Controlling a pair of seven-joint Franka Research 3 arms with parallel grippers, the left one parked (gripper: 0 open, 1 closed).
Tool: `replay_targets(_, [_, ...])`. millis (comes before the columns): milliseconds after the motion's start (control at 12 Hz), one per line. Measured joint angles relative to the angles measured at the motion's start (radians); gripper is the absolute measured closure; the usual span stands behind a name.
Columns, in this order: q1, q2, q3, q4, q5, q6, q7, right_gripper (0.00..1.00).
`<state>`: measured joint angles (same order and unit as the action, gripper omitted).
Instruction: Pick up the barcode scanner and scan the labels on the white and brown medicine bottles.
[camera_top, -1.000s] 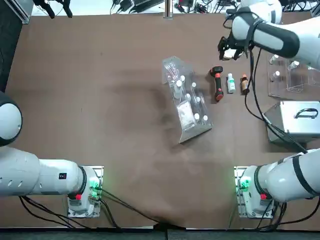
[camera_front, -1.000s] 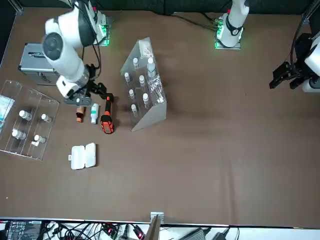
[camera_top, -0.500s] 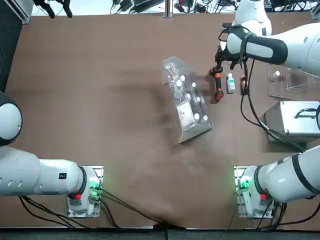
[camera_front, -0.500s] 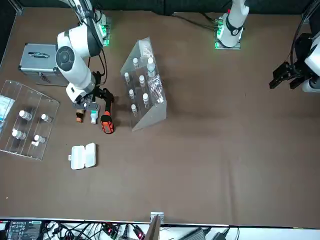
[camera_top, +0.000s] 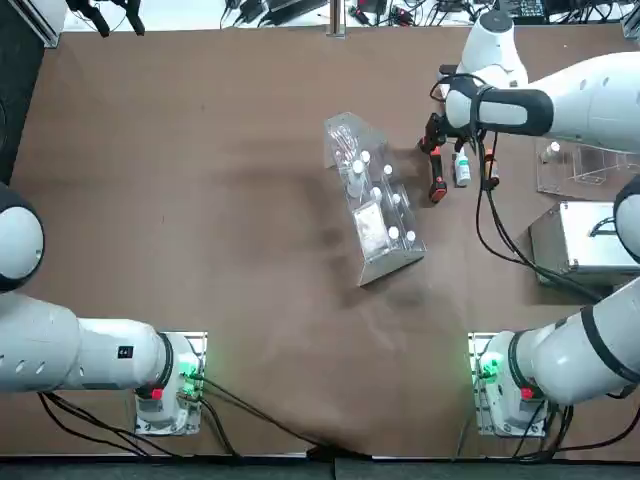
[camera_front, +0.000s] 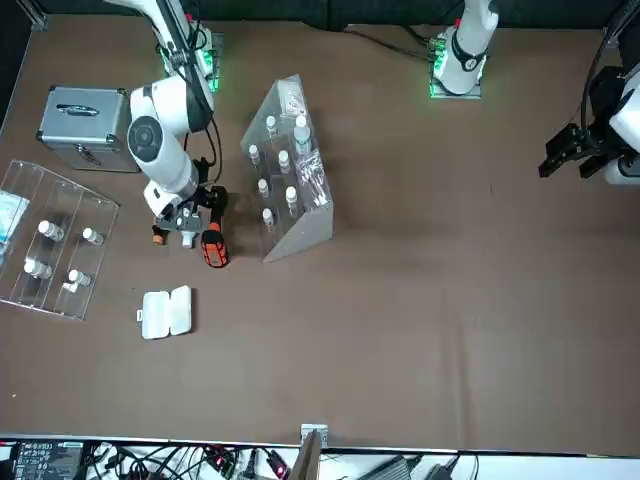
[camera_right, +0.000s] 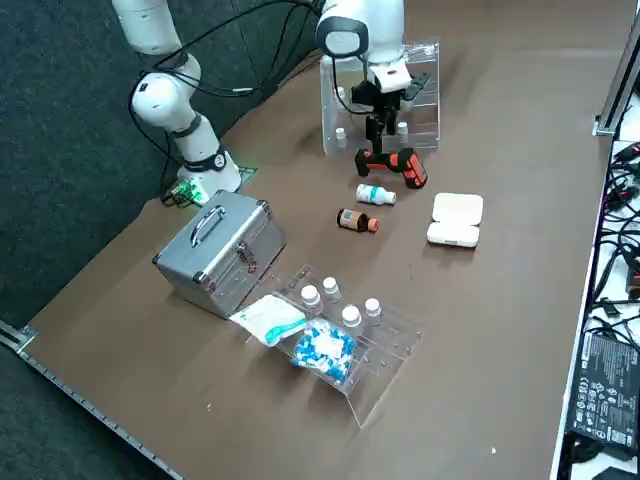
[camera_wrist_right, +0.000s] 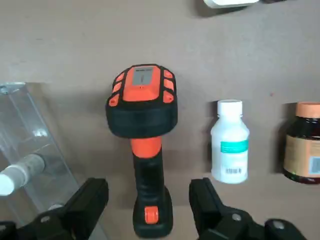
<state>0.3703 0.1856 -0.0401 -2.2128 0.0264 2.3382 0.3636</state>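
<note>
Right gripper (camera_wrist_right: 149, 197), 1: lowered straight down since 1.0 s ago; 2 fingers spread, nothing pinched. Barcode scanner (camera_wrist_right: 148, 172), 1: lying on table (camera_top: 250, 350), handle seen between the fingers; a grasp is judged next. White bottle (camera_wrist_right: 230, 147), 1: at scanner's 3 o'clock, top view. Brown bottle (camera_wrist_right: 304, 145), 1: farther, same direction. Both labels are judged unscanned.

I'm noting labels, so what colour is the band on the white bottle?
Teal green; the white bottle shows it best in the right wrist view.
</note>
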Motion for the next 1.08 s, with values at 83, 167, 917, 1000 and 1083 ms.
replay_targets(83, [0.0,0.013,0.0,0.0,0.0,0.011,0.0,0.0])
replay_targets(167, [0.0,0.023,0.0,0.0,0.001,0.017,0.0,0.0])
replay_targets(917, [0.0,0.09,0.0,0.0,0.025,0.078,0.003,0.0])
replay_targets(1000, [0.0,0.095,0.0,0.0,0.027,0.079,0.003,0.0])
replay_targets(1083, [0.0,0.099,0.0,0.0,0.027,0.08,0.003,0.0])
